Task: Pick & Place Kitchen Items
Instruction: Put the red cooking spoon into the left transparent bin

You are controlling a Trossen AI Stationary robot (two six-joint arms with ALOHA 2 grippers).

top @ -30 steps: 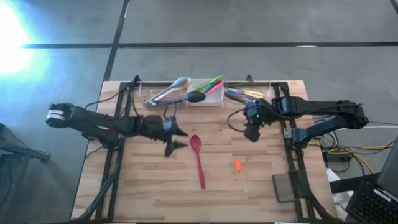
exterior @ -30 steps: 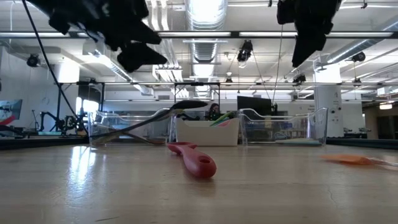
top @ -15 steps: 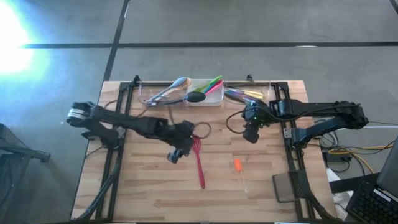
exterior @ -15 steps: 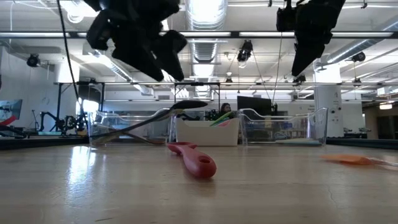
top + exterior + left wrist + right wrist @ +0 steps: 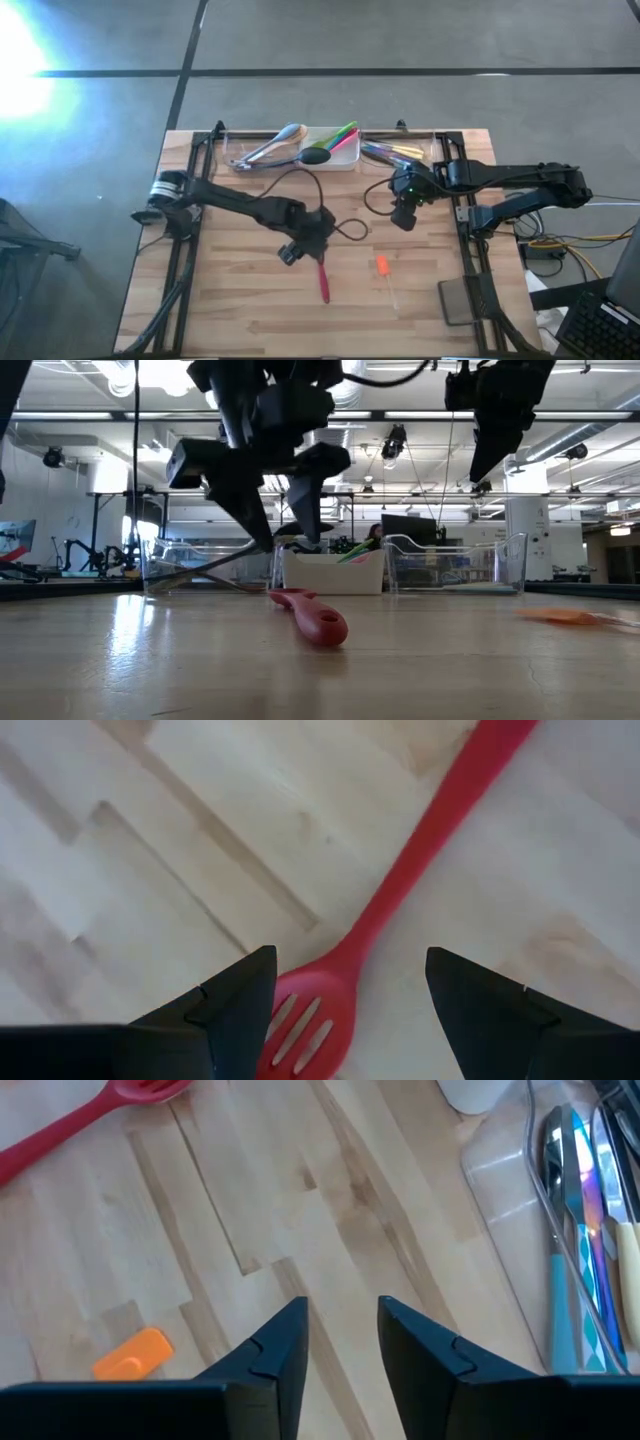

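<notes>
Left gripper [image 5: 345, 1010] of mine hovers with fingers spread above the red slotted spatula [image 5: 400, 910] lying mid-table, so I should drop straight, straddle the neck beside its slotted head and squeeze evenly, while my right gripper [image 5: 342, 1342], fingers narrowly apart and empty, waits near the clear tray [image 5: 400, 152].

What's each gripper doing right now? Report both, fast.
Left gripper: open, holding nothing, fingers either side of the red slotted spatula on the table.
Right gripper: part open, empty, above bare wood near the clear tray.
</notes>
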